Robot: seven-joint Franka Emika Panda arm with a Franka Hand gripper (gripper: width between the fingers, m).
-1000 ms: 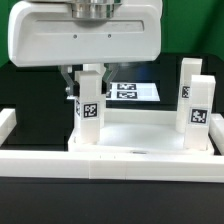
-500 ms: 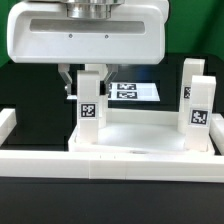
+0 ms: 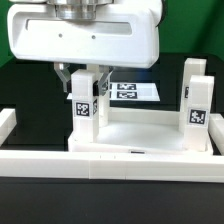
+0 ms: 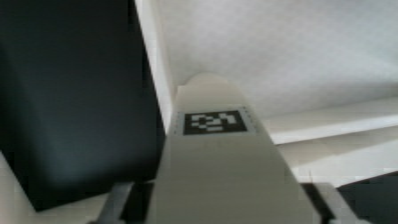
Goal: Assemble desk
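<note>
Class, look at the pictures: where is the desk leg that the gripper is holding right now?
In the exterior view the held leg stands upright at the left corner of the desk top, clamped by the gripper; two more legs stand at the exterior view's right.

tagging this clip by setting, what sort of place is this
Probably a robotics lab test bench: a black table, a marker board of printed tags, white border rails, and tagged desk legs, one in the gripper.

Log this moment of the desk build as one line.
gripper: shut on leg | leg: upright at desk top corner, exterior view's left | two other legs: standing, exterior view's right
</note>
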